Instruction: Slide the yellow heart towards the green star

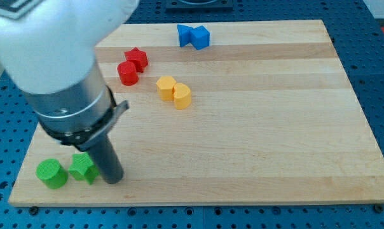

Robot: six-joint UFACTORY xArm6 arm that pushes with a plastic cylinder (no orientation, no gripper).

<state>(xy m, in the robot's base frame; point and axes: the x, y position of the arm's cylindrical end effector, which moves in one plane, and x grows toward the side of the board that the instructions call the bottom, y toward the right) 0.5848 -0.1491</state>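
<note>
The yellow heart (182,95) lies a little left of the board's middle, touching a yellow hexagon-like block (166,86) on its upper left. The green star (82,167) sits near the board's bottom-left corner, with a green round block (51,173) just to its left. My tip (113,179) rests on the board right next to the green star's right side, far below and left of the yellow heart.
A red star (137,59) and a red round block (128,73) sit at the upper left. Two blue blocks (193,36) lie near the top edge. The arm's large white and grey body (58,70) hides the board's upper-left part.
</note>
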